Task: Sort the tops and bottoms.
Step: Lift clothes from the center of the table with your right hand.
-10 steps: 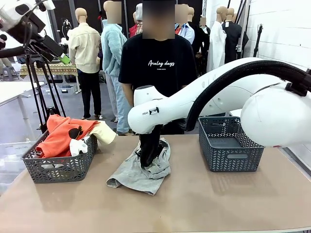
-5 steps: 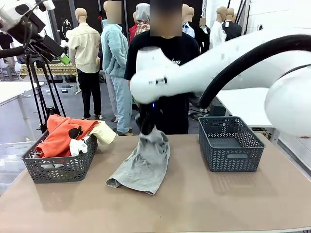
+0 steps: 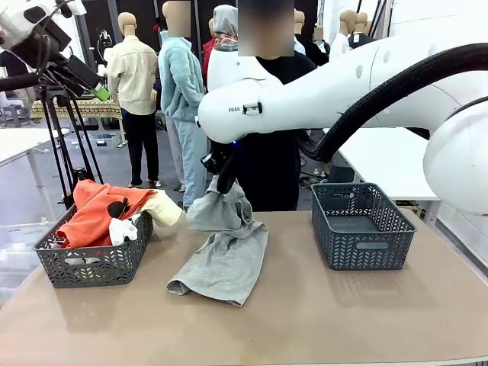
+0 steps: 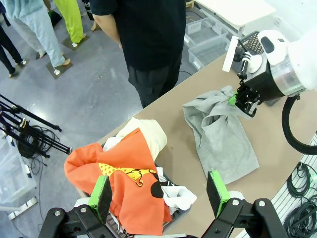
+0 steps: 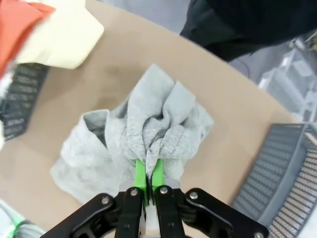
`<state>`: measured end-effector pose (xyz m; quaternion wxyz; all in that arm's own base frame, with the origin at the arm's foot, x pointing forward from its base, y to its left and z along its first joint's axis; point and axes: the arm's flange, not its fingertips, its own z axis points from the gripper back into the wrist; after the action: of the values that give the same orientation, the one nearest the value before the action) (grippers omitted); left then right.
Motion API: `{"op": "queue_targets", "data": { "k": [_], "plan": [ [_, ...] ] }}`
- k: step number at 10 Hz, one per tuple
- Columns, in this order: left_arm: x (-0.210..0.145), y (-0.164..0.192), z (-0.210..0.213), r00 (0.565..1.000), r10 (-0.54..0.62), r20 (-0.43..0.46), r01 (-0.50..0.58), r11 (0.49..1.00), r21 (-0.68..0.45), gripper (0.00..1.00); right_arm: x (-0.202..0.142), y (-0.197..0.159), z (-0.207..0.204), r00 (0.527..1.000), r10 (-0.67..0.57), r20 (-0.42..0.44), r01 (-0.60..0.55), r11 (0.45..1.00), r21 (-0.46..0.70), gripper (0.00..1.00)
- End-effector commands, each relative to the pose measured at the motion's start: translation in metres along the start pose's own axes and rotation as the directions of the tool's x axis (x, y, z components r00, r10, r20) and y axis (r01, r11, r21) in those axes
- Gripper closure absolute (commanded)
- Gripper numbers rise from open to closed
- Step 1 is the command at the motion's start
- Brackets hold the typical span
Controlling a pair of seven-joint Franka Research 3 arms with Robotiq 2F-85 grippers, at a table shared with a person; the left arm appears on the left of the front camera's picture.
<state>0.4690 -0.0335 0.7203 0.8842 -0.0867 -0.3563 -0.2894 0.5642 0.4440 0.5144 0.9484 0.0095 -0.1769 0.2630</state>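
Item one, grey garment (image 3: 226, 255): I see its upper part bunched and lifted off the surface (image 3: 320, 320), its lower part spread flat near the middle, between the two baskets. Right fingers (image 5: 147, 174): pressed together, pinching a gathered fold of that grey cloth, which spills out around and beyond the green pads; in the front view I see the same gripper (image 3: 216, 177) hanging above the surface with the cloth draped below it. Item two, the tops (image 3: 103, 210): orange-red, cream and white pieces heaped in the left basket (image 3: 91, 263), the cream one hanging over its far rim, the orange-red one on top. Left fingers (image 4: 159, 191): spread wide, holding nothing, hovering high over that heap; the yellow patch (image 4: 121, 171) shows between them. Item three, right basket (image 3: 362, 229): dark grey, standing apart from the grey garment. Open room: I note bare surface between garment and right basket, and a broad bare strip along the near edge. A person in a black shirt (image 3: 263, 164) stands at the far edge
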Motion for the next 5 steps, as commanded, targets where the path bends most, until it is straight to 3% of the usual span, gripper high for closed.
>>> {"op": "queue_targets", "data": {
  "k": [1, 3, 4, 5],
  "plan": [
    [0.0, 0.0, 0.002, 1.0, 0.001, -0.006, -0.001, 1.0, 0.001, 0.0, -0.003, -0.002, -0.001, 0.999, -0.025, -0.025, 0.025, 1.0, -0.002, 1.0],
    [0.0, 0.0, 0.002, 1.0, 0.001, -0.006, -0.001, 1.0, 0.001, 0.0, -0.003, -0.003, -0.006, 1.0, -0.003, -0.014, 0.003, 1.0, -0.004, 1.0],
    [0.0, 0.0, 0.002, 1.0, 0.001, -0.006, -0.001, 1.0, 0.001, 0.0, 0.011, -0.005, 0.014, 0.998, -0.005, 0.064, 0.013, 0.992, -0.123, 1.0],
    [0.0, 0.0, 0.002, 1.0, 0.001, -0.006, -0.001, 1.0, 0.001, 0.0, 0.038, -0.015, 0.06, 0.981, 0.005, 0.196, 0.044, 0.969, -0.244, 1.0]
  ]
}}
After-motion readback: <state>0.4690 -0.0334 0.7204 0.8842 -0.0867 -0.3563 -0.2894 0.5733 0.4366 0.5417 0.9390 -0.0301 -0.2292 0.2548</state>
